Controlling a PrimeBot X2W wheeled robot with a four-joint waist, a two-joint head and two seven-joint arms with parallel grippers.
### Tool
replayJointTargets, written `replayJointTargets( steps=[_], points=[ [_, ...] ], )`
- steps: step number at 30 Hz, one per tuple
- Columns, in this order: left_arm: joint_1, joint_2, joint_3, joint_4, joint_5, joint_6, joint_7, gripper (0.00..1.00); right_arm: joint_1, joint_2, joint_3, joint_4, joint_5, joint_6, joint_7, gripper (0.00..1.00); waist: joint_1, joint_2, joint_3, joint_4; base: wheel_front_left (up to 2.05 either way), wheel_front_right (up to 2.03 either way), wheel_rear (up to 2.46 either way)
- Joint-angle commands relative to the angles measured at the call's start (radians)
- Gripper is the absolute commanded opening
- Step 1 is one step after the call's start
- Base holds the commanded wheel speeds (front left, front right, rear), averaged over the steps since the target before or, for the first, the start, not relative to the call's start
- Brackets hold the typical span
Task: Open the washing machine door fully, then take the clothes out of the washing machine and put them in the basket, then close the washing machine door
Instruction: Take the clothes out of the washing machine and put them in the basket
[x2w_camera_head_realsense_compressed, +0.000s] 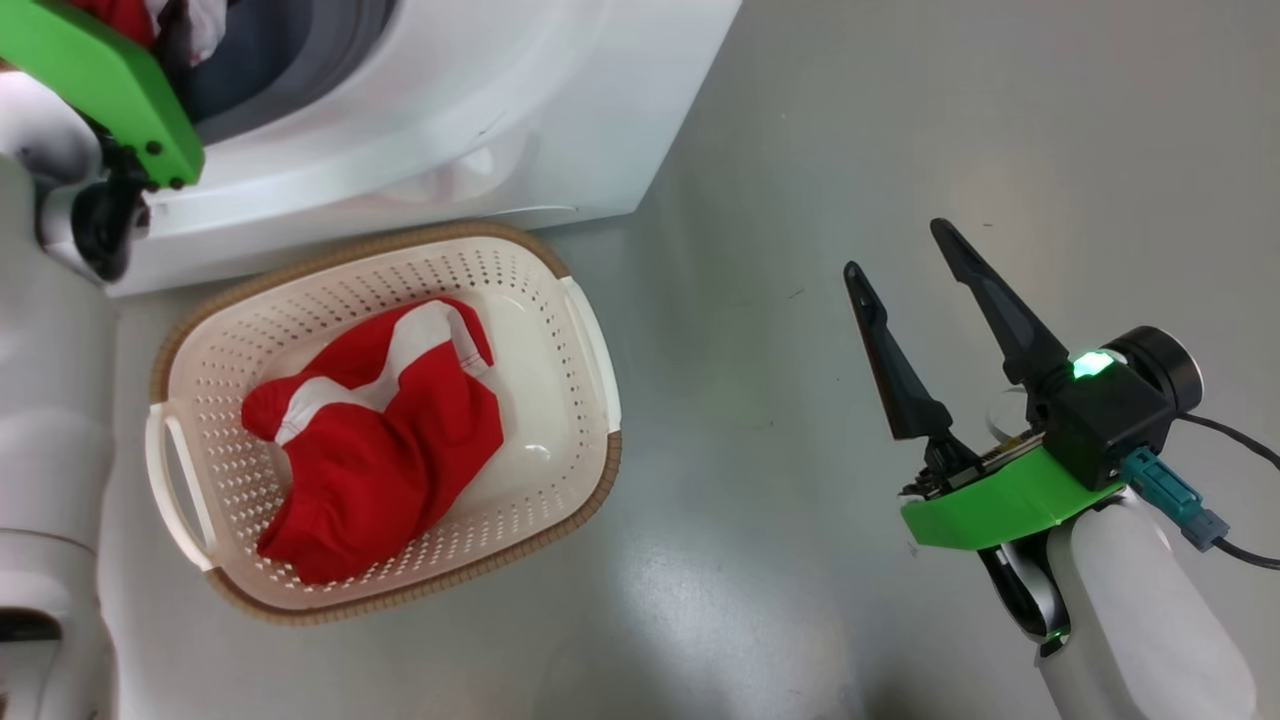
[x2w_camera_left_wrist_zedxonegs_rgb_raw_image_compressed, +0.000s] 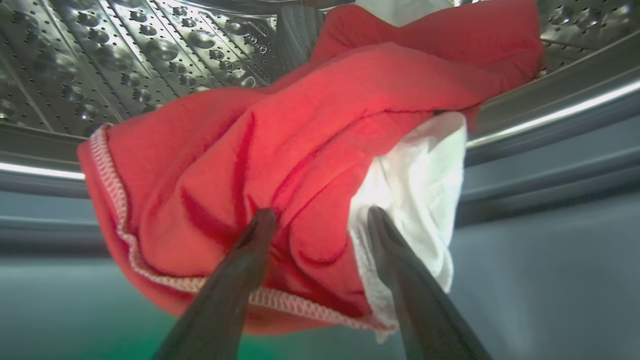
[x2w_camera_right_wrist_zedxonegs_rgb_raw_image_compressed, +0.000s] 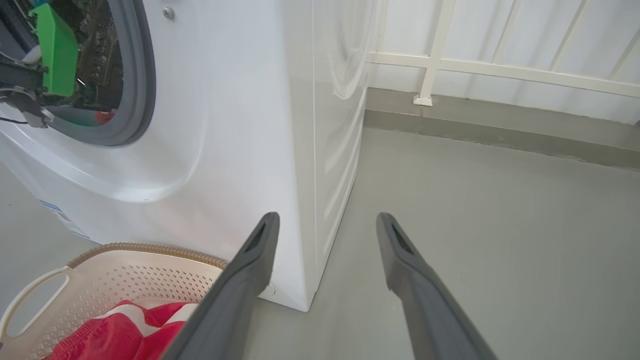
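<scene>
The washing machine (x2w_camera_head_realsense_compressed: 450, 130) stands with its round opening uncovered; its door is out of view. My left gripper (x2w_camera_left_wrist_zedxonegs_rgb_raw_image_compressed: 320, 214) is at the opening of the steel drum (x2w_camera_left_wrist_zedxonegs_rgb_raw_image_compressed: 125, 50), open, its two fingertips pressed against a red garment with a white patch (x2w_camera_left_wrist_zedxonegs_rgb_raw_image_compressed: 300, 125) that hangs over the drum's lip. Another piece of the red and white clothes (x2w_camera_head_realsense_compressed: 380, 450) lies in the basket (x2w_camera_head_realsense_compressed: 540, 290) on the floor in front of the machine. My right gripper (x2w_camera_head_realsense_compressed: 896, 248) hovers open and empty over the floor to the right of the basket; its wrist view shows it (x2w_camera_right_wrist_zedxonegs_rgb_raw_image_compressed: 326, 217) beside the machine's corner.
The grey rubber seal (x2w_camera_right_wrist_zedxonegs_rgb_raw_image_compressed: 142, 90) rings the opening, and my left arm's green wrist plate (x2w_camera_right_wrist_zedxonegs_rgb_raw_image_compressed: 57, 50) sits in front of it. A white railing and wall (x2w_camera_right_wrist_zedxonegs_rgb_raw_image_compressed: 500, 70) run behind the machine. Grey floor (x2w_camera_head_realsense_compressed: 900, 120) spreads to the right.
</scene>
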Motion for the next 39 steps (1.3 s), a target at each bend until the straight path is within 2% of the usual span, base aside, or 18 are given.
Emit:
replayJointTargets(
  steps=[1,5,6,7,8,9,15,20,30,35,39],
  points=[
    [-0.014,0.054,0.003,-0.010,0.014,0.012,0.012,1.00,-0.002,0.001,0.024,-0.027,0.013,0.000,-0.006,1.00,0.0000,0.0000,0.000,-0.003,0.00,0.00,0.00],
    [-0.013,0.072,-0.011,0.006,0.029,0.044,0.022,1.00,-0.001,0.005,0.023,-0.027,0.018,0.000,-0.006,1.00,0.0000,0.0000,0.000,-0.011,0.00,0.00,0.00],
    [-0.013,0.074,-0.012,0.008,0.029,0.049,0.021,0.81,-0.001,0.006,0.024,-0.027,0.019,0.000,-0.006,1.00,0.0000,0.0000,-0.001,-0.013,0.00,0.00,0.00],
    [-0.012,0.075,-0.012,0.010,0.029,0.053,0.020,0.44,0.000,0.007,0.024,-0.027,0.019,0.000,-0.006,1.00,0.0000,0.0000,-0.001,-0.015,0.00,0.00,0.00],
    [-0.011,0.077,-0.013,0.011,0.029,0.059,0.014,0.15,0.001,0.008,0.024,-0.026,0.021,0.000,-0.006,1.00,0.0000,0.0000,-0.001,-0.017,0.00,0.00,0.00],
    [-0.010,0.080,-0.015,0.011,0.032,0.065,0.008,0.00,0.002,0.009,0.025,-0.025,0.022,0.000,-0.006,1.00,0.0000,0.0000,-0.001,-0.018,0.00,0.00,0.00],
    [-0.002,0.075,-0.008,-0.005,0.018,0.071,-0.069,0.00,0.001,0.011,0.024,-0.020,0.028,0.000,-0.006,1.00,0.0000,0.0000,0.001,-0.018,0.00,0.00,0.00],
    [0.010,0.062,0.000,-0.035,0.004,0.065,-0.182,0.00,-0.001,0.011,0.022,-0.015,0.029,0.000,-0.006,1.00,0.0000,0.0000,-0.002,-0.011,0.00,0.00,0.00],
    [0.074,0.029,0.027,-0.097,-0.038,0.023,-0.414,0.00,-0.004,0.009,0.023,-0.006,0.028,0.000,-0.006,1.00,0.0000,0.0000,-0.026,0.011,0.00,0.00,0.00],
    [0.146,0.011,0.069,-0.196,-0.062,0.008,-0.464,0.00,-0.004,0.009,0.021,0.005,0.031,0.000,-0.006,1.00,0.0000,0.0000,-0.048,0.029,0.00,0.00,0.00],
    [0.236,-0.004,0.127,-0.363,-0.041,0.017,-0.466,0.00,-0.006,0.009,0.020,0.009,0.032,0.000,-0.006,1.00,0.0000,0.0000,-0.066,0.035,0.00,0.00,0.00]
  ],
)
